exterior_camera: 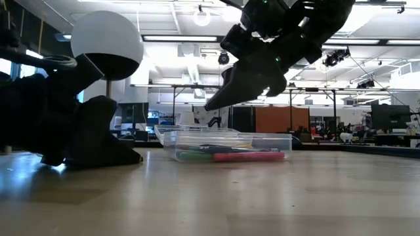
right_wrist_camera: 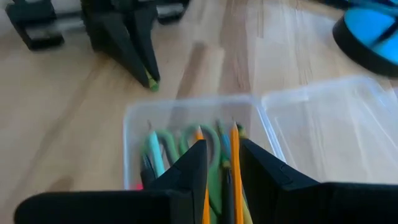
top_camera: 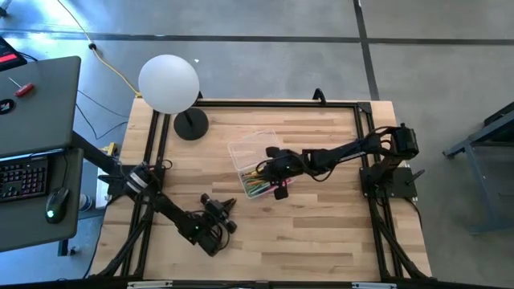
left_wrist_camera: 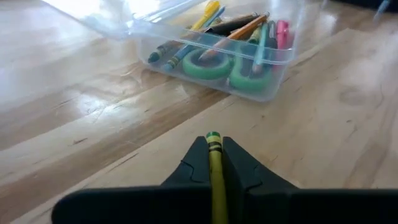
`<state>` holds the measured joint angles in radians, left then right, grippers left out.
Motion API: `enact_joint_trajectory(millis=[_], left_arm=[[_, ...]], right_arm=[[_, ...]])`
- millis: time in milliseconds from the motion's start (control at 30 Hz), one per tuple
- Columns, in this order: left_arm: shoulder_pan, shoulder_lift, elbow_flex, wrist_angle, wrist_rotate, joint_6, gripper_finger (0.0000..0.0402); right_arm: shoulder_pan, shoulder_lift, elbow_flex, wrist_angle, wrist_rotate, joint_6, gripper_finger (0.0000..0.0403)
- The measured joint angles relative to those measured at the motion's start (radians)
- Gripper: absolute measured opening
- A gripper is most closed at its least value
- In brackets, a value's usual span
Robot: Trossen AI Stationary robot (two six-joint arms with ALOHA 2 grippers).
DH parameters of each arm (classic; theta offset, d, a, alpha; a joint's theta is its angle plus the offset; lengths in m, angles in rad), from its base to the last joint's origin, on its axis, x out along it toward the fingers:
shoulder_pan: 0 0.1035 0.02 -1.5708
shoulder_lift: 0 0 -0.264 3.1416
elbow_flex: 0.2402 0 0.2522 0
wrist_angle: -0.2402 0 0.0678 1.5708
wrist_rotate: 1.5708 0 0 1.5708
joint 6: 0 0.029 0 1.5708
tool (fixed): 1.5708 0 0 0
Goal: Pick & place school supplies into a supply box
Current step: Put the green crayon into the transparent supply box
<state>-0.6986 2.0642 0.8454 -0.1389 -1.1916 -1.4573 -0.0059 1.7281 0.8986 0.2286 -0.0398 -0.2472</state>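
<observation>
The clear supply box [top_camera: 250, 170] stands mid-table with its lid [right_wrist_camera: 329, 124] open beside it. It holds green-handled scissors [left_wrist_camera: 214, 62], orange and green pencils and a pink pen [left_wrist_camera: 283, 31]. My left gripper [left_wrist_camera: 213, 149] is near the table's front left, short of the box, shut on a yellow-green crayon [left_wrist_camera: 214, 168]. It shows again, beyond the box, in the right wrist view [right_wrist_camera: 151, 79]. My right gripper [right_wrist_camera: 222, 155] hangs open above the box [exterior_camera: 226, 141], with the box's pencils showing through its gap. My left gripper pinches the yellow-green crayon between its two fingers. The crayon lies along the fingers, and its banded end [left_wrist_camera: 213, 137] sticks out just past the fingertips. The fingers slant down toward the wood and toward the box. I cannot tell whether the crayon's end [right_wrist_camera: 153, 84] touches the table.
A white globe lamp [top_camera: 169, 83] on a black base [top_camera: 191, 124] stands at the far left of the table. A black frame [top_camera: 353, 104] runs along the table's edges. Bare wood lies between my left gripper and the box.
</observation>
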Motion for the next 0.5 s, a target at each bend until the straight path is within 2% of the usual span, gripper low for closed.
enact_joint_trajectory(millis=[67,167,333,400,500], left_arm=[[0.003,-0.058,-0.006,-0.037,0.006,0.000,0.0037],[0.002,-0.161,-0.001,-0.073,-0.052,0.043,0.0037],[0.039,-0.321,0.000,-0.062,-0.093,0.275,0.0037],[0.094,-0.366,0.002,-0.036,-0.056,0.372,0.0037],[0.206,-0.391,0.001,0.043,0.092,0.500,0.0037]], right_arm=[[0.000,-0.014,0.000,-0.060,0.044,-0.002,0.0073],[0.003,-0.071,0.000,-0.158,0.100,-0.025,0.0073],[0.014,-0.225,0.000,-0.342,0.154,0.014,0.0073],[0.014,-0.288,0.000,-0.434,0.160,0.059,0.0073],[0.014,-0.366,0.000,-0.559,0.148,0.148,0.0073]])
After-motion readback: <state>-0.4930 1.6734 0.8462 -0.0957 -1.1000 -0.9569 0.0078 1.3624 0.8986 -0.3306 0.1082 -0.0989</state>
